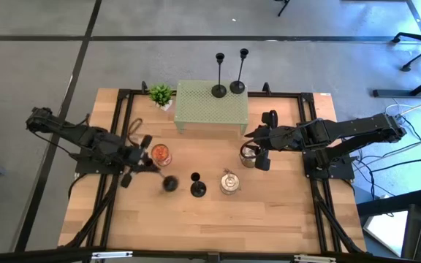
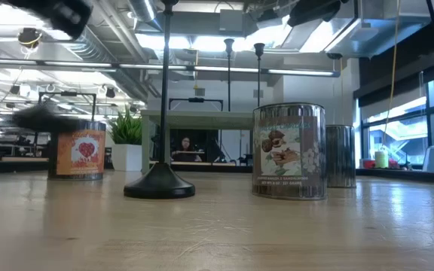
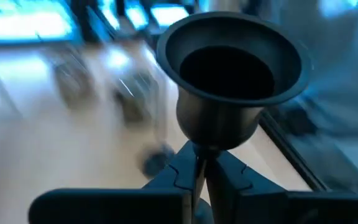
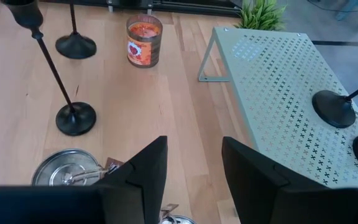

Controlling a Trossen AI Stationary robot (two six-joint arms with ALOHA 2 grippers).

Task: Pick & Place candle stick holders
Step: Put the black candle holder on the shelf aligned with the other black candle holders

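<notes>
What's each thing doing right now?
Left gripper: shut on held candlestick.
Held candlestick: lifted in the air.
Table candlestick: standing, untouched.
Inner shelf candlestick: standing on shelf.
Corner shelf candlestick: standing.
Right gripper: open, empty.

Four candlesticks (image 1: 198, 187), three jars (image 1: 229, 183), one plant (image 1: 161, 94)

Four slim black candlesticks. Two (image 1: 219, 75) (image 1: 239, 71) stand upright on the green perforated shelf. One (image 1: 196, 185) stands on the desk. The fourth (image 1: 169, 183), just beside it, is held by its stem.
</notes>
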